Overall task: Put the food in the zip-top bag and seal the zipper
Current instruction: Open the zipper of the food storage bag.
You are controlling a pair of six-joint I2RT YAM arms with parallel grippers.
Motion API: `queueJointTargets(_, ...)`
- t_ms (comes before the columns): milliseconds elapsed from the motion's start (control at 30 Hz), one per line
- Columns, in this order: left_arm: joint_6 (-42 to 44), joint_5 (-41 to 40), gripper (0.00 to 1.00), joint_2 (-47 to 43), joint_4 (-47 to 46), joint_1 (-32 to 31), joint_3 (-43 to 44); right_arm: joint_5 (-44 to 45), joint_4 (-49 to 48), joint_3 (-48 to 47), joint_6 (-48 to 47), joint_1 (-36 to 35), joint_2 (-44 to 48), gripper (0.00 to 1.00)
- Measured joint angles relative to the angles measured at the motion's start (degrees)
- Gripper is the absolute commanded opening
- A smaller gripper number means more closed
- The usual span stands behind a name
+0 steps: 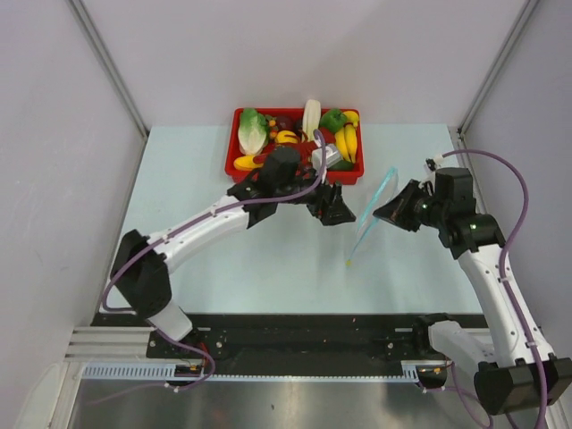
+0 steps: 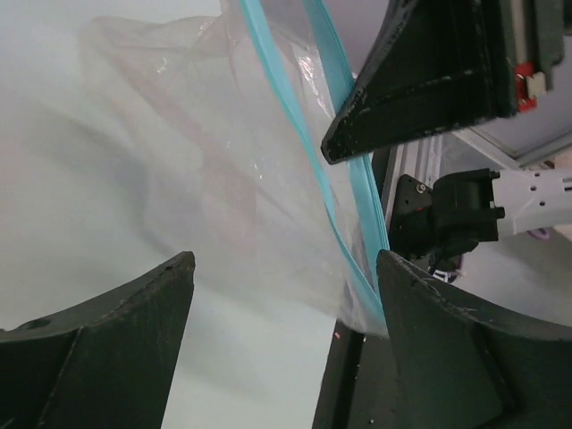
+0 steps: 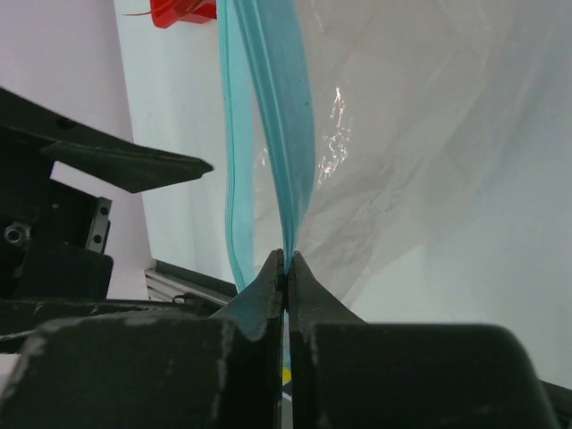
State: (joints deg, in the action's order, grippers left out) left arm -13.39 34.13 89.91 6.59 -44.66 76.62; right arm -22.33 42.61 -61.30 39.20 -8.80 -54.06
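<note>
The clear zip-top bag (image 1: 367, 225) hangs in the air above the table, between my two grippers. My right gripper (image 1: 390, 211) is shut on its blue zipper strip (image 3: 284, 134), with the strip pinched between the fingertips (image 3: 286, 265). My left gripper (image 1: 337, 208) is open and empty, just left of the bag. In the left wrist view the bag (image 2: 206, 170) fills the space beyond the open fingers, and the zipper (image 2: 360, 201) runs down to the right finger (image 2: 420, 304). The food, including a cabbage (image 1: 253, 130) and yellow bananas (image 1: 348, 143), lies in the red tray (image 1: 233, 154).
The red tray stands at the back middle of the pale table, just behind the left gripper. Grey walls close in on the left, right and back. A black rail (image 1: 295, 332) runs along the near edge by the arm bases.
</note>
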Motion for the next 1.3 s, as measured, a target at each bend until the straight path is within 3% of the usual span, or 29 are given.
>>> queueJointTargets(167,-3.9,-0.2,0.76,6.8,-1.7,0.0,1.6,-0.1,-3.4,0.4,-1.1,-1.3,-4.2,0.0)
queueJointTargets(400,-5.0,0.5,0.79,13.7,-0.7,0.2,8.5,0.2,-6.2,0.4,-1.9,-2.6,-6.2,0.0)
queueJointTargets(733,-8.9,7.3,0.81,13.9,-2.7,2.8,10.1,0.7,-6.9,0.4,-3.3,-1.2,-4.8,0.0)
queueJointTargets(1000,-9.1,11.9,0.83,14.6,-2.6,1.0,13.9,1.4,-7.3,0.4,-3.5,-0.8,-4.6,0.0)
queueJointTargets(1267,-7.4,12.8,0.57,19.6,0.1,0.1,20.5,1.5,-7.3,0.4,-3.5,0.9,-5.2,0.0)
queueJointTargets(1300,-7.0,12.5,0.46,20.4,0.9,0.1,21.6,1.5,-7.3,0.4,-3.5,1.1,-5.5,0.0)
